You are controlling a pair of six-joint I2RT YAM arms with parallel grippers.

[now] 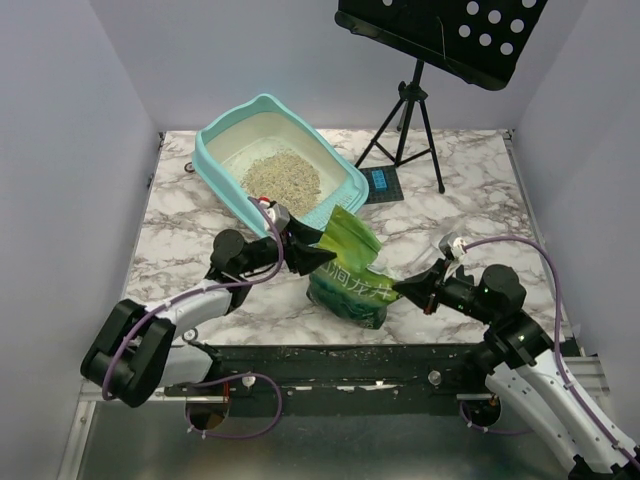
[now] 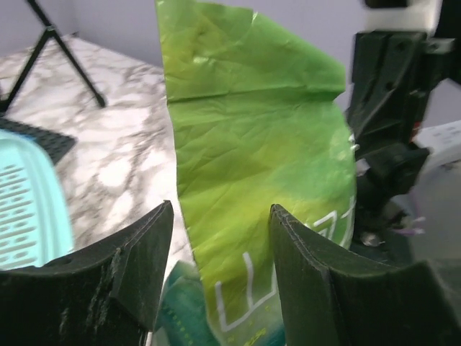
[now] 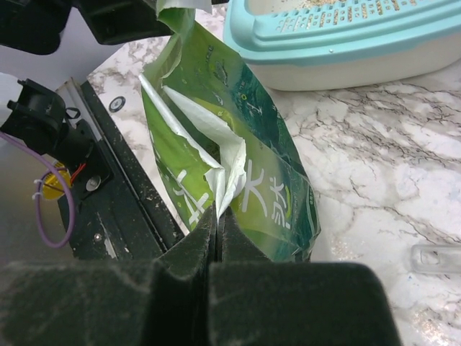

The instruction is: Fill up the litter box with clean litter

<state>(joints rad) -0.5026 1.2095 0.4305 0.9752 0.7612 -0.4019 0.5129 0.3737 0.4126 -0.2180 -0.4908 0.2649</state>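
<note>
The light-teal litter box (image 1: 215, 150) sits at the back left of the table, with a pile of beige-grey litter (image 1: 282, 180) inside. Its slotted edge shows in the left wrist view (image 2: 29, 202) and the right wrist view (image 3: 338, 36). A crinkly green bag (image 1: 350, 272) stands in front of the box. My left gripper (image 1: 308, 250) is open, its fingers (image 2: 144, 267) either side of the bag's upper flap (image 2: 252, 144). My right gripper (image 1: 405, 290) is shut on the bag's torn side edge (image 3: 223, 173) low on the right.
A black music stand on a tripod (image 1: 410, 120) stands at the back right, with a small black baseplate (image 1: 382, 182) at its foot. A black rail (image 1: 350, 355) dusted with grains runs along the table's front edge. A clear plastic piece (image 3: 432, 256) lies on the marble.
</note>
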